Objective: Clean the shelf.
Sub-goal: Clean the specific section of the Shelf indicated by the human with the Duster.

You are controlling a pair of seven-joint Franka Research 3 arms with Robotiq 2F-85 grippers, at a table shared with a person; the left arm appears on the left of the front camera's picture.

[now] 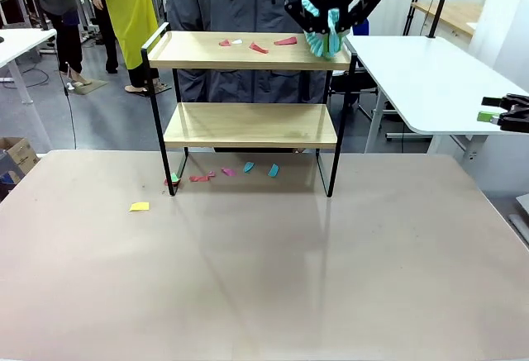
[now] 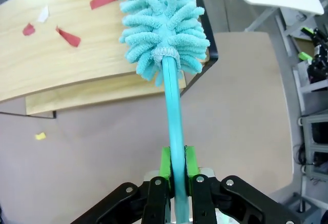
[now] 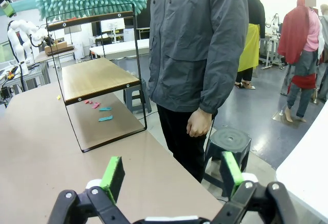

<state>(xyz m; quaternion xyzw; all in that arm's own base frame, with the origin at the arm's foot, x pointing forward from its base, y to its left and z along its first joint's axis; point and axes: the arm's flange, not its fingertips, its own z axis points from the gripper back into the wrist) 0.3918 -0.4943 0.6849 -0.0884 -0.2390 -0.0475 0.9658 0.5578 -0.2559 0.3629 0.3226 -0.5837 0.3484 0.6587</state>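
Teal fluffy duster [image 2: 164, 24] in left gripper [image 2: 174, 165] rests on wooden shelf [image 2: 77, 75].

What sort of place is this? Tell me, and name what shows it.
Probably a robotics lab or workshop, not a home: white work tables stand on a bare grey floor, a cardboard box sits on that floor, and the shelf stands on a tabletop as a test prop.

One shelf [image 1: 248, 125], one duster [image 1: 326, 40], four scraps [image 1: 258, 47] on its top board [image 1: 194, 54].
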